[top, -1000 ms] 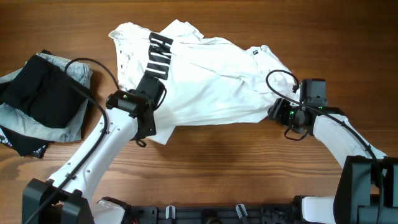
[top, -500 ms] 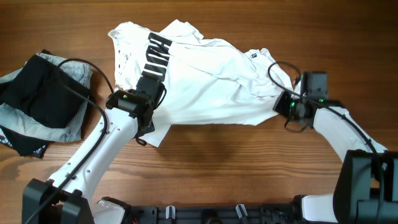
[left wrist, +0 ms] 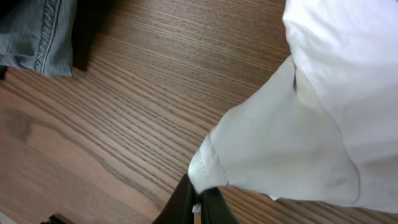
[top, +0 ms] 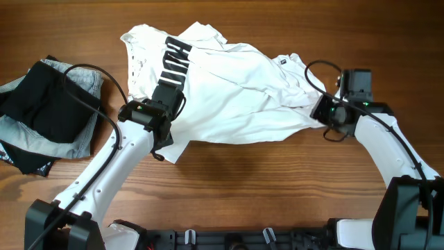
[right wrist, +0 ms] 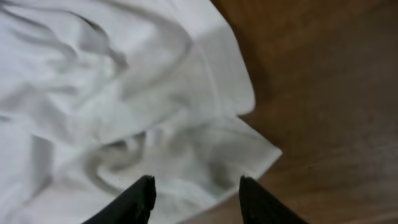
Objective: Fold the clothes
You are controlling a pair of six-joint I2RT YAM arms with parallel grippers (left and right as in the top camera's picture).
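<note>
Lying well left of the white shirt (top: 229, 90): black folded garment (top: 48, 107) stacked on a grey-blue one (top: 82, 142), both on the wood table (top: 277, 180), neither touching the shirt. Shirt itself is spread wrinkly across the table's middle, with a black lettered band (top: 177, 59) on its left part and a small dark neck label (top: 285, 59) toward its right end. Left gripper (top: 165, 139) is at the shirt's lower-left corner; in the wrist view its fingers are closed (left wrist: 200, 202), pinching the stitched hem corner of the shirt (left wrist: 323, 124), and denim shows at the top left. Right gripper (top: 320, 111) is at the shirt's right edge, fingers spread apart (right wrist: 198, 196) and gripping nothing, with the rumpled cloth edge (right wrist: 124, 93) seen between the two tips. Can't tell if the tips touch the fabric.
</note>
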